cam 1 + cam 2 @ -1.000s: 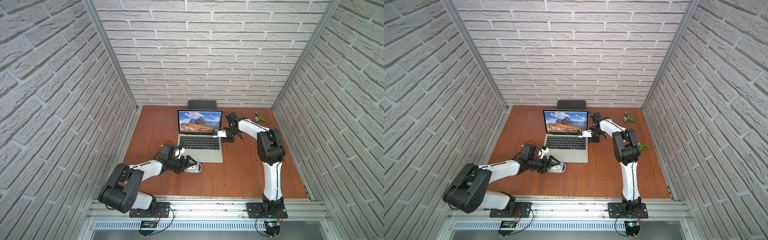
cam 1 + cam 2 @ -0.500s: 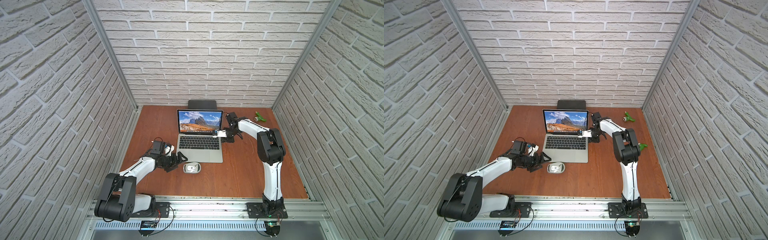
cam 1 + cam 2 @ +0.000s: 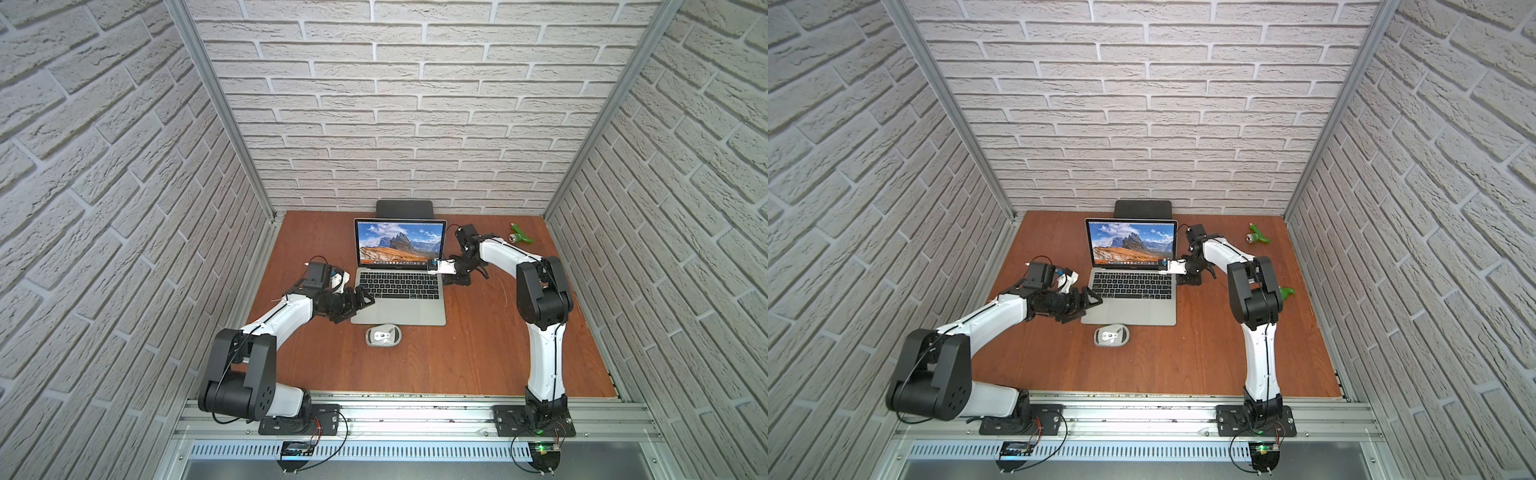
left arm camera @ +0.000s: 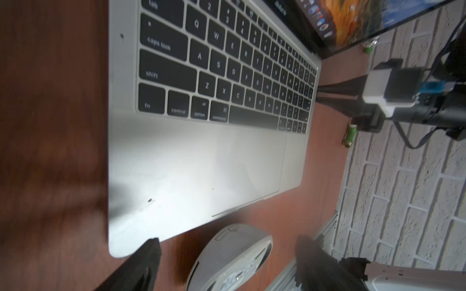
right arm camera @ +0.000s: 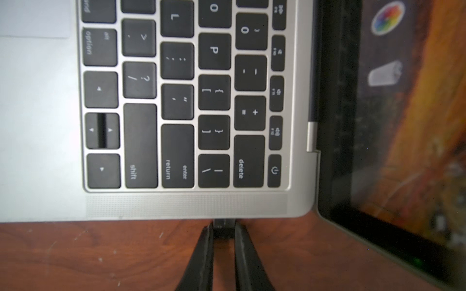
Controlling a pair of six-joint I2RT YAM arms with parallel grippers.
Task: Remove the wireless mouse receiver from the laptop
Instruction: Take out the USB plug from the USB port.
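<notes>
Left claw [image 3: 357, 308] spread, right claw [image 5: 224, 231] pinched

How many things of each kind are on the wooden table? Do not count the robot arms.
Laptop: 1
Mouse: 1
Wireless mouse receiver: 1
Dark pad: 1
Green pieces: 2
Total: 6

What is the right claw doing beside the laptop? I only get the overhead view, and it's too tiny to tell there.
Observer: Its wrist camera shows the right gripper shut on the wireless mouse receiver, a tiny stub.
Operator: Is it out yet?
Observer: Not that I can see: the stub's end meets the laptop at its side edge, near the delete key.
Operator: And the left claw?
Observer: In its wrist view the left gripper stands wide open and empty, the mouse lying on the table beyond it.
</notes>
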